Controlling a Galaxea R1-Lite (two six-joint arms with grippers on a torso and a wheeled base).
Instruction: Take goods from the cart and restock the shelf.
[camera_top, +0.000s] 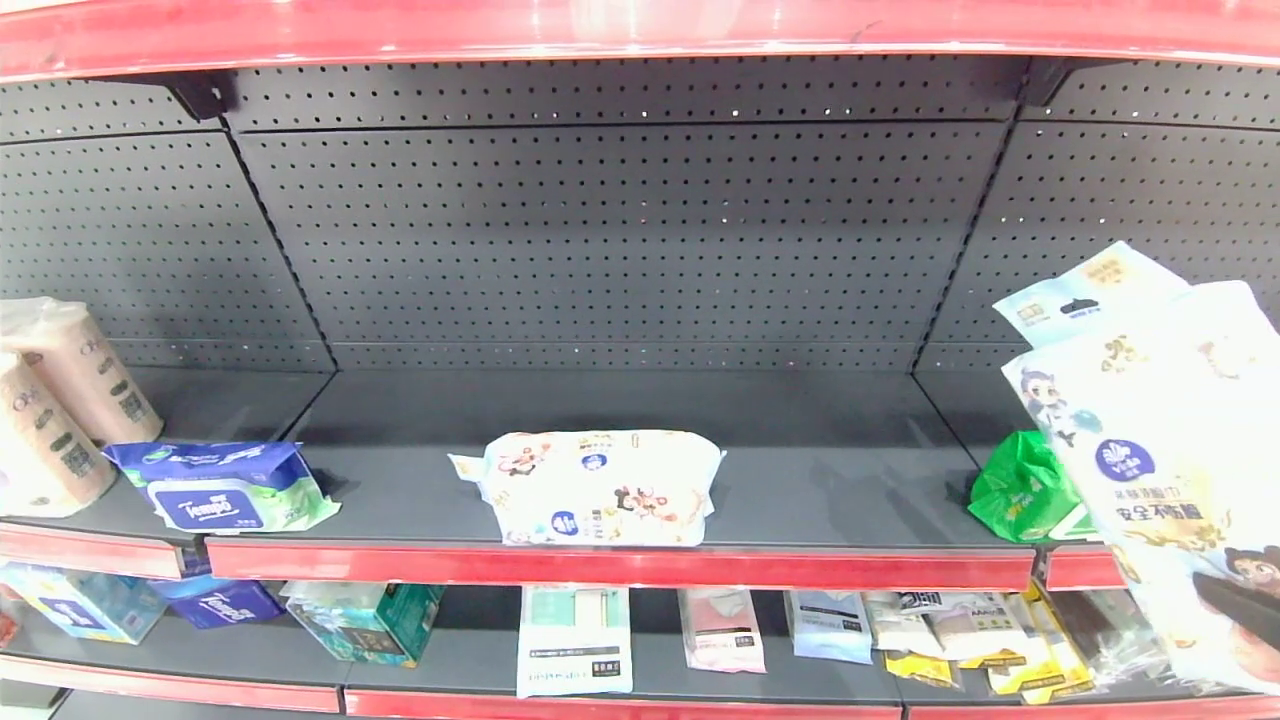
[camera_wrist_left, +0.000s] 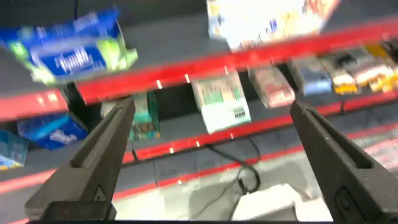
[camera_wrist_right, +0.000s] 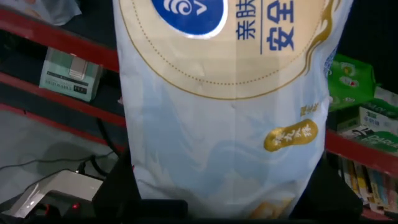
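Observation:
My right gripper (camera_wrist_right: 217, 193) is shut on a large white bag (camera_top: 1170, 470) with a blue round logo, held upright at the right end of the middle shelf (camera_top: 620, 565). The bag (camera_wrist_right: 224, 112) hides most of that gripper. A white patterned wipes pack (camera_top: 598, 487) lies flat at the shelf's front centre. My left gripper (camera_wrist_left: 212, 106) hangs open in front of the shelves, below the middle shelf's red edge (camera_wrist_left: 205, 65), with nothing between its fingers.
A blue tissue pack (camera_top: 225, 485) and brown rolls (camera_top: 60, 410) sit at the shelf's left, a green pack (camera_top: 1025, 490) at its right behind the bag. The lower shelf (camera_top: 600, 690) holds several small packs. Bare shelf lies either side of the wipes pack.

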